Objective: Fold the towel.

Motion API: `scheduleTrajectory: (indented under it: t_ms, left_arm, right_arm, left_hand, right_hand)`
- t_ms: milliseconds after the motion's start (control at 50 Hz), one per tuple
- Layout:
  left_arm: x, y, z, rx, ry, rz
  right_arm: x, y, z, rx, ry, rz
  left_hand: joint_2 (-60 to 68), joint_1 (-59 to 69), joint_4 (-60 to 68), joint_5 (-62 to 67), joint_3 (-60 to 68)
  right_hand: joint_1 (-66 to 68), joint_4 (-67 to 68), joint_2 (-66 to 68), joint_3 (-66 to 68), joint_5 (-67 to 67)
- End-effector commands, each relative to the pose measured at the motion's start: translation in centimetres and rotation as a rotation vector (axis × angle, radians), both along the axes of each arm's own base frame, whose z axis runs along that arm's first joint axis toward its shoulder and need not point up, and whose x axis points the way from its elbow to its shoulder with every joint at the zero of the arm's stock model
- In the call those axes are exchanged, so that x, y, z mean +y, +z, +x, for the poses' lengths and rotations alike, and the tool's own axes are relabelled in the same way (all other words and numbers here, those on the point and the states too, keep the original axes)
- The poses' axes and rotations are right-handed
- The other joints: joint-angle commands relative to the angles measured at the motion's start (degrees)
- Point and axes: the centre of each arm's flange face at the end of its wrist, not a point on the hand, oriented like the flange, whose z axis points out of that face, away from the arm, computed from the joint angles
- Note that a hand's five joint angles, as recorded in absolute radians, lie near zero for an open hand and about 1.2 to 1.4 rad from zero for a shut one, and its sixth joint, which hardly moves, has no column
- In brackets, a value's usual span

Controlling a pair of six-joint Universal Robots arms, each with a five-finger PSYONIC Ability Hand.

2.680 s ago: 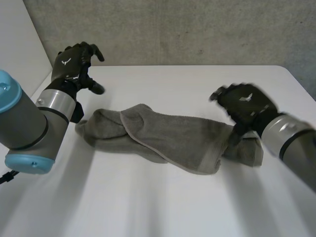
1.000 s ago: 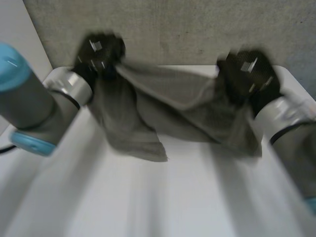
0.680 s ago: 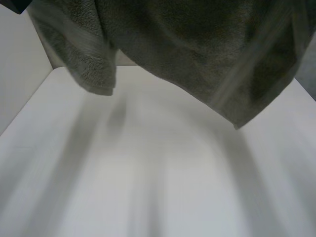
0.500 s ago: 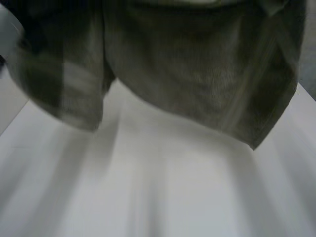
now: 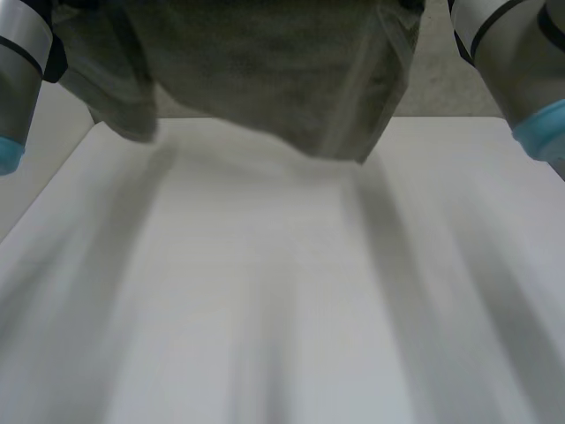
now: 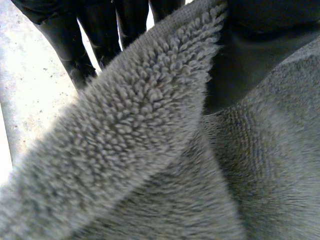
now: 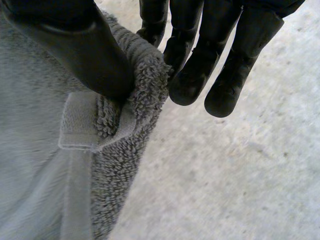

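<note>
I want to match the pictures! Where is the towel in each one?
Head view: towel hangs up high over the table.
Left wrist view: towel pinched in the left hand.
Right wrist view: towel edge pinched under the right hand thumb.
Shared landmark: speckled grey wall behind.
</note>
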Motion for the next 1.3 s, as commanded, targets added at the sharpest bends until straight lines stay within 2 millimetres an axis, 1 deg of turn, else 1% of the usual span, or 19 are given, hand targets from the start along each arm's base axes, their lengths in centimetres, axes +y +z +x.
scheduleTrajectory:
  t_ms: [20, 40, 60, 80, 100, 140, 160, 180, 220, 240, 260, 280, 320, 440, 540, 720, 880, 1000, 1300]
  left_arm:
    - [3.8, -6.3, -0.6, -0.081, -0.070, 0.204]
    - [4.8, -8.9, -0.8, -0.108, -0.097, 0.277]
    - [4.8, -8.9, -0.8, -0.108, -0.097, 0.278]
    - [5.7, -11.3, -0.7, -0.131, -0.116, 0.347]
    - [5.8, -11.3, -0.7, -0.131, -0.116, 0.348]
    - [7.6, -16.1, -0.5, -0.175, -0.146, 0.481]
    - [7.6, -16.1, -0.5, -0.175, -0.146, 0.482]
    - [8.5, -18.1, -0.2, -0.194, -0.148, 0.539]
    - [10.2, -22.1, 0.2, -0.244, -0.150, 0.660]
    - [10.2, -22.1, 0.2, -0.244, -0.150, 0.661]
    - [10.8, -24.1, 0.4, -0.278, -0.153, 0.721]
    - [10.8, -24.1, 0.4, -0.278, -0.153, 0.722]
    - [11.5, -25.7, 0.4, -0.352, -0.157, 0.761]
    - [10.9, -25.0, 0.5, -0.402, -0.138, 0.720]
    - [9.7, -21.4, 0.7, -0.364, -0.109, 0.605]
    - [10.7, -20.2, 1.1, -0.354, -0.108, 0.597]
    - [13.4, -22.5, 2.1, -0.379, -0.107, 0.703]
    - [14.1, -24.5, 4.0, -0.374, -0.057, 0.799]
    - [15.5, -26.3, 6.3, -0.364, 0.011, 0.908]
  right_arm:
    - [2.1, -5.6, -0.1, 0.176, 0.104, 0.250]
    - [2.1, -5.7, -0.1, 0.177, 0.105, 0.250]
    - [2.7, -7.7, 0.0, 0.222, 0.154, 0.307]
    - [3.8, -9.6, -0.1, 0.269, 0.201, 0.359]
    - [3.8, -9.6, -0.1, 0.269, 0.201, 0.359]
    - [4.5, -11.3, -0.2, 0.304, 0.235, 0.409]
    - [5.2, -13.2, -0.2, 0.336, 0.267, 0.465]
    - [5.8, -14.9, -0.3, 0.368, 0.289, 0.515]
    - [6.1, -16.8, -0.5, 0.395, 0.296, 0.567]
    - [6.1, -16.8, -0.5, 0.396, 0.296, 0.567]
    - [6.3, -19.3, -0.6, 0.433, 0.301, 0.629]
    - [6.1, -20.7, -1.0, 0.452, 0.291, 0.663]
    - [5.8, -21.5, -1.6, 0.461, 0.278, 0.684]
    - [5.3, -22.1, -2.8, 0.453, 0.247, 0.702]
    - [5.4, -21.0, -3.7, 0.431, 0.220, 0.668]
    - [6.0, -21.9, -5.5, 0.399, 0.157, 0.616]
    - [7.0, -24.9, -6.6, 0.386, 0.093, 0.569]
    - [6.7, -25.1, -6.8, 0.378, 0.076, 0.551]
    - [5.8, -25.6, -7.9, 0.311, 0.017, 0.577]
  left_hand:
    - [4.2, 6.6, 1.9, 5.8, 2.8]
    - [4.2, 6.6, 1.9, 5.8, 2.8]
    - [4.2, 6.6, 1.9, 5.8, 2.8]
    - [4.2, 6.6, 1.9, 5.8, 2.8]
    - [4.2, 6.6, 1.9, 5.8, 2.8]
    - [4.2, 6.6, 1.9, 5.8, 2.8]
    - [4.2, 6.6, 1.9, 5.8, 2.8]
    - [4.2, 6.6, 1.9, 5.8, 2.8]
    - [-8.5, -6.1, -10.8, -6.9, -9.9]
    - [-8.6, -6.2, -10.9, -7.0, -10.0]
    - [-18.1, -15.7, -20.4, -16.4, -19.4]
    - [-18.1, -15.8, -20.5, -16.5, -19.5]
    - [-33.4, -31.0, -35.7, -31.8, -34.8]
    - [-45.1, -42.7, -47.4, -43.5, -46.5]
    - [-59.2, -56.8, -61.5, -57.6, -60.5]
    - [-60.4, -58.0, -62.7, -58.8, -61.8]
    - [-59.9, -57.5, -62.2, -58.3, -61.3]
    - [-59.2, -56.8, -61.5, -57.6, -60.6]
    - [-57.8, -55.5, -60.2, -56.2, -59.2]
  right_hand:
    - [3.8, 2.9, 5.6, 3.3, 4.2]
    - [3.8, 2.9, 5.6, 3.3, 4.2]
    - [3.8, 2.9, 5.6, 3.3, 4.2]
    - [3.8, 2.9, 5.6, 3.3, 4.2]
    - [3.8, 2.9, 5.6, 3.3, 4.2]
    - [3.8, 2.9, 5.6, 3.3, 4.2]
    - [3.8, 2.9, 5.6, 3.3, 4.2]
    - [3.8, 2.9, 5.6, 3.3, 4.2]
    - [3.8, 2.9, 5.6, 3.3, 4.2]
    - [3.8, 2.9, 5.6, 3.3, 4.2]
    - [3.8, 2.9, 5.6, 3.3, 4.2]
    - [3.8, 2.9, 5.6, 3.3, 4.2]
    - [3.8, 2.9, 5.6, 3.3, 4.2]
    - [3.8, 2.9, 5.6, 3.3, 4.2]
    - [3.8, 2.9, 5.6, 3.3, 4.2]
    - [3.8, 2.9, 5.6, 3.3, 4.2]
    - [3.8, 2.9, 5.6, 3.3, 4.2]
    - [3.8, 2.9, 5.6, 3.3, 4.2]
    - [3.8, 2.9, 5.6, 3.3, 4.2]
